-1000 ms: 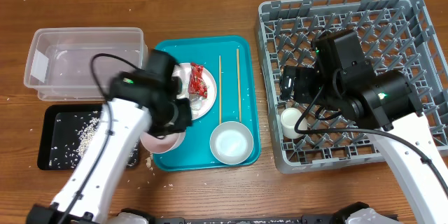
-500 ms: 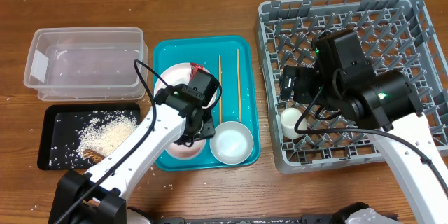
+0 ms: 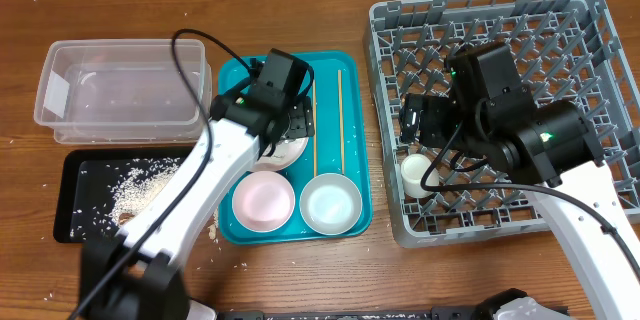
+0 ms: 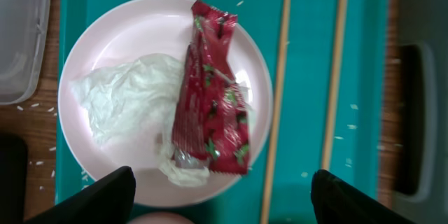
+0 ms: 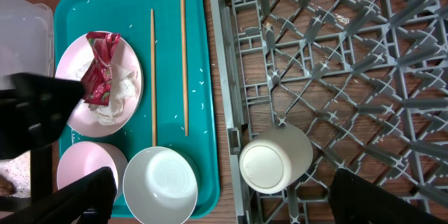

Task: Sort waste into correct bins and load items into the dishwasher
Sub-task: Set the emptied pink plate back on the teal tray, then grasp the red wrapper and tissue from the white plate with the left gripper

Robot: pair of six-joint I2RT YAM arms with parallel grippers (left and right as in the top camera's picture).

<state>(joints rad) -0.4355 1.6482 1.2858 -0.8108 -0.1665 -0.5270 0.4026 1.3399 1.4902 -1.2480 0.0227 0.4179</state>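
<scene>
1. Left hand [image 4: 224,185] hovers over the plate [image 4: 140,14], fingers spread wide and holding nothing. The red wrapper [image 4: 210,105] overlaps the 3 o'clock edge of the napkin [image 4: 126,105]. A pinch there could take both, and they may belong in different bins.
2. The wrapper looks slick and crinkled, so it could slip from a shallow pinch.
3. The chopsticks [image 4: 276,98] lie just at 3 o'clock of the plate. A wide finger coming down could knock them or catch the plate rim.
4. Right hand [image 5: 234,192] is wide open and empty over the grey rack [image 3: 520,20].
5. The rack holds only the small cup [image 5: 275,159], near its 7 o'clock corner (standing upside down).
6. The teal tray [image 4: 308,14] carries the plate at 12 o'clock. The pink bowl [image 3: 263,200] and white bowl [image 3: 330,203] sit at 6 o'clock, both look empty.
7. The clear tub [image 3: 120,85] has a few pale specks and otherwise looks bare.
8. The black tray [image 3: 80,220], at 6 o'clock of the tub, holds scattered rice [image 3: 135,185].
9. A few grains lie on the worktop [image 3: 300,10] beside the black tray.
</scene>
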